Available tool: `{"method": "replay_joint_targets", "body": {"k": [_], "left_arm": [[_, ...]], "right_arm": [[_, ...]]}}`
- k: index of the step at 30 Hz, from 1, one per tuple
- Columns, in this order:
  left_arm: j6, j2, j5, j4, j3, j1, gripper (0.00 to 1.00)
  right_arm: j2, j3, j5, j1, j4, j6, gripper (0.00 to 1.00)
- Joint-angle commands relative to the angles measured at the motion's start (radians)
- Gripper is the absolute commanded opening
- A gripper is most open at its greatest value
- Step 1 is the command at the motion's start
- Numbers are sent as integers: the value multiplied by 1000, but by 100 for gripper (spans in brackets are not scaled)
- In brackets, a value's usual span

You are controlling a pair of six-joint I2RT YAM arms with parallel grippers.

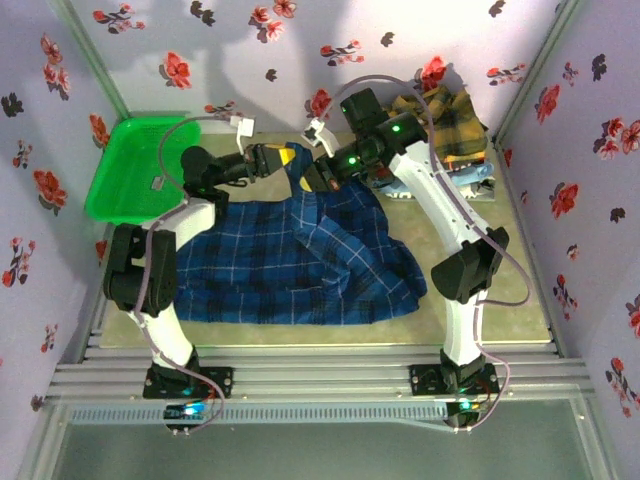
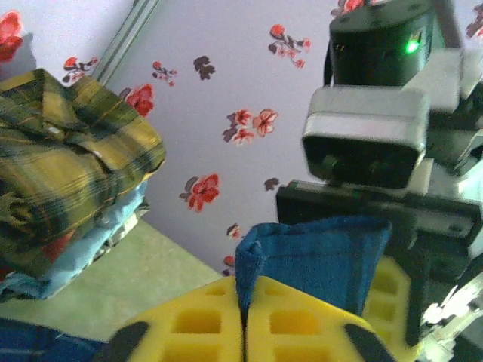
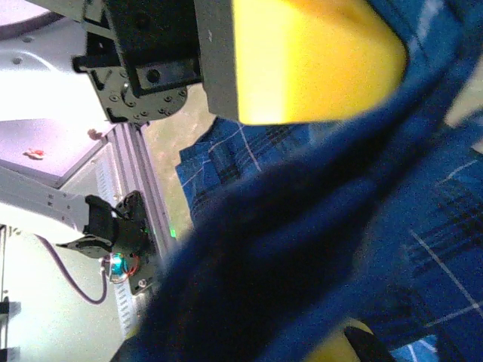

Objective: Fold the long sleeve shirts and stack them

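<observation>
The dark blue plaid shirt lies spread over the table, and its far edge is lifted between the two grippers. My left gripper is shut on a fold of that blue cloth, pinched between its yellow fingers. My right gripper is close beside it and grips the same edge. The shirt drapes over the right gripper's jaws, leaving one yellow finger peeking out. At the back right is a folded stack, with the mustard-yellow plaid shirt on top of light blue shirts.
A green plastic basket stands at the back left. Floral walls enclose the table on three sides. The right arm's wrist camera hangs just beyond the left fingers. Bare table shows to the right of the spread shirt.
</observation>
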Motion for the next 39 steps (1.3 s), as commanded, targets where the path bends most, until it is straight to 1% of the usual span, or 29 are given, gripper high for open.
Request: {"method": "replay_joint_targets", "body": {"k": [1,3,4,5,6,7,8,11,15,18,19,21,22,23,25,28,31,36,39], "left_arm": [[27,-54,-33,3,71,12,0],[103,-85,-84,-98,82,21,0],[187,-111,-109,-180,86,23,0],[291,-140,-145,-326,93,22,0],[383,-163,-179,-438,100,21,0],[471,-182,-212,-533,113,16,0],[531,-191,-246,-604,128,16,0],[607,-199,-344,-735,162,17,0],[636,-199,-402,-774,180,1,0],[697,-215,-477,-842,178,-11,0],[701,-222,-501,-850,168,-11,0],[705,-238,-528,-854,153,-12,0],[709,-245,-548,-866,147,-12,0],[715,-251,-568,-884,143,-10,0],[722,-260,-599,-906,136,-9,0],[726,-272,-634,-916,119,-7,0],[733,-286,-633,-898,98,-6,0],[767,-338,-624,-908,37,1,0],[771,-379,-608,-929,-14,5,0]], "right_arm": [[-2,50,79,-8,-16,-8,0],[6,75,158,-18,-24,2,0],[11,88,206,-24,-24,11,0],[15,97,257,-30,-22,20,0],[19,106,304,-34,-17,29,0],[27,116,346,-36,-14,33,0],[36,128,388,-36,-10,39,0],[62,149,491,-37,16,68,0],[87,167,572,-38,68,119,0],[93,169,668,-34,126,138,0],[91,167,682,-34,146,144,0],[90,162,693,-34,195,159,4],[95,162,695,-33,212,166,4],[97,163,708,-31,228,170,4],[101,157,742,-28,259,187,1],[99,135,729,-28,326,210,0],[103,131,683,-24,358,207,1],[80,108,698,-22,273,176,1],[11,10,681,-16,250,171,1]]}}
